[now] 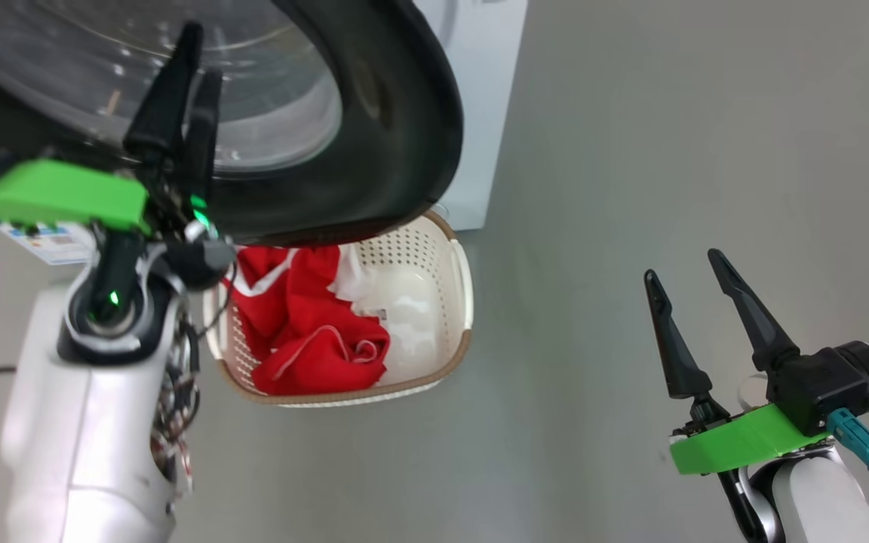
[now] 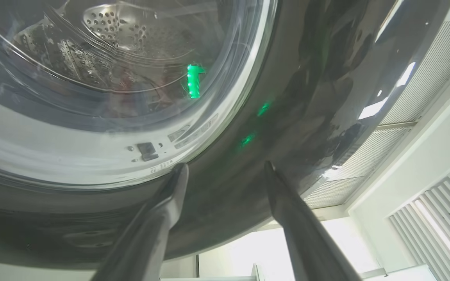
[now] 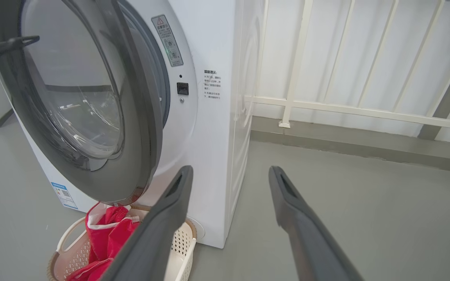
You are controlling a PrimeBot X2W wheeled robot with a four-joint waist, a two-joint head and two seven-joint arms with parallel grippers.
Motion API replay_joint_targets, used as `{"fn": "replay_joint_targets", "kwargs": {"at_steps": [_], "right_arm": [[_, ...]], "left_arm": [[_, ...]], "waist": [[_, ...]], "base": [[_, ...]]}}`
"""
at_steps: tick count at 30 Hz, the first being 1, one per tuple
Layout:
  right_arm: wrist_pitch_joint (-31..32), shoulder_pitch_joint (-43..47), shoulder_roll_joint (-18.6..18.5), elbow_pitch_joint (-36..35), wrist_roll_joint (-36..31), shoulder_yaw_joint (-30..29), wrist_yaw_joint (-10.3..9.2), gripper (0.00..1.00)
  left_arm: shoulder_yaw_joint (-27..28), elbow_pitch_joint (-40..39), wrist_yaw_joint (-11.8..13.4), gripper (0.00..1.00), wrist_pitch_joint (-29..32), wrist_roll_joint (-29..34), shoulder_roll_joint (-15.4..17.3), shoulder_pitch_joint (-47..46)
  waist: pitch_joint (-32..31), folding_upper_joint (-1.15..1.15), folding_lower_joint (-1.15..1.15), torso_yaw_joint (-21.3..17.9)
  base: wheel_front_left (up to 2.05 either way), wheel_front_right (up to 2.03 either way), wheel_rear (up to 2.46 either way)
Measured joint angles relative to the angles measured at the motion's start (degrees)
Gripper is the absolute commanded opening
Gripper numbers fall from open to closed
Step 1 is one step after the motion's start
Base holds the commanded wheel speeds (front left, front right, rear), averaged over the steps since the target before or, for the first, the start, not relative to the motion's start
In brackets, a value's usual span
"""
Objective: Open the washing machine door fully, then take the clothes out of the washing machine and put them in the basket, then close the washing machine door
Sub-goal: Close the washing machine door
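Observation:
The washing machine door (image 1: pixel 404 113) hangs partly swung out from the white washing machine (image 3: pixel 213 136), with its black rim (image 3: pixel 139 117) over the basket. My left gripper (image 1: pixel 202 53) points up at the door's outer face. In the left wrist view my left gripper (image 2: pixel 227 169) is open, its tips close against the glossy rim (image 2: pixel 307 97) and holding nothing. One left fingertip (image 3: pixel 6 45) also shows by the door's outer face. The cream basket (image 1: pixel 374 392) on the floor holds the red clothes (image 1: pixel 306 324). My right gripper (image 1: pixel 680 264) stands open and empty, well right of the basket.
The steel drum (image 2: pixel 104 23) shows through the door glass. A white railing (image 3: pixel 299 58) and a low wall run behind and to the right of the machine. Grey floor (image 1: pixel 631 151) stretches between the basket and my right arm.

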Motion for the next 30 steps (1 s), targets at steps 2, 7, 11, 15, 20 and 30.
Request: {"fn": "replay_joint_targets", "kwargs": {"at_steps": [2, 7, 11, 15, 20, 30], "right_arm": [[0.00, 0.05, -0.01, 0.10, 0.00, -0.18, 0.00, 1.00], [0.00, 0.74, -0.07, 0.46, 0.00, -0.56, 0.00, 1.00], [0.00, 1.33, -0.05, 0.79, 0.01, -0.65, 0.00, 1.00], [0.00, 2.40, -0.07, 1.18, 0.01, -1.23, 0.00, 1.00], [0.00, 3.44, -0.05, 1.68, 0.01, -1.64, 0.00, 1.00], [0.00, 5.25, -0.03, 1.55, 0.37, -1.74, 0.00, 1.00]], "left_arm": [[-0.43, -1.38, -0.01, 1.00, -0.44, 1.04, 0.16, 1.97], [-3.66, -4.56, -1.91, 1.00, -4.52, 9.82, 3.26, 7.70], [-5.32, -6.23, -3.13, 1.00, -9.34, 15.77, 4.38, 12.84], [-7.43, -7.57, -3.56, 1.00, -14.77, 23.59, 6.05, 17.25], [-10.48, -10.80, -3.52, 1.00, -20.72, 34.90, 8.70, 21.48], [-9.16, -20.68, 1.78, 1.00, -22.70, 55.45, 10.76, 31.71]], "waist": [[-0.65, 0.00, 0.00, 0.67], [-2.45, 0.00, 0.00, 2.29], [-4.21, 0.00, 0.00, 3.32], [-5.98, 0.00, 0.00, 4.29], [-8.17, 0.00, 0.00, 5.33], [-12.05, 0.00, 0.00, 5.89]], "base": [[0.00, 0.00, 0.00], [0.00, 0.00, 0.00], [0.00, 0.00, 0.00], [0.00, 0.00, 0.00], [0.00, 0.00, 0.00], [0.00, 0.00, 0.00]]}}
